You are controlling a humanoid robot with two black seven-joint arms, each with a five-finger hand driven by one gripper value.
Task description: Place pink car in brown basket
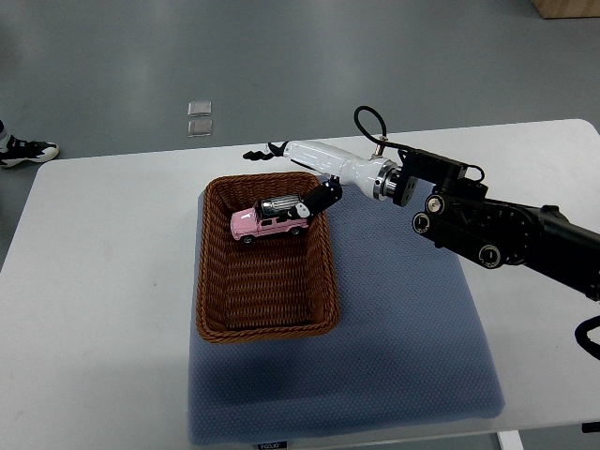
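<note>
Now, top view, line by line:

Right arm: it comes in from the picture's right edge, black at the forearm and white toward the wrist, reaching leftward across the table (112, 234) to the basket's far end.

Right hand (305, 183): white palm with dark fingers. Some fingers (255, 155) splay out past the basket's far rim; a dark thumb (321, 199) angles down to the car's roof. Whether the car is gripped or already let go cannot be told from this view.

Pink car (267, 221): inside the brown basket, in its far half, lying crosswise, with a dark roof part right under the thumb tip.

Brown basket (265, 323): woven, rectangular, sitting on the left part of a blue-grey mat (403, 347); only the car shows inside it.

Mat: covers the table's middle and near side, under both basket and arm.

Floor: two small clear squares (199, 117) lie beyond the table; a shoe (23, 150) shows at the left edge.

Left arm: out of sight.
</note>
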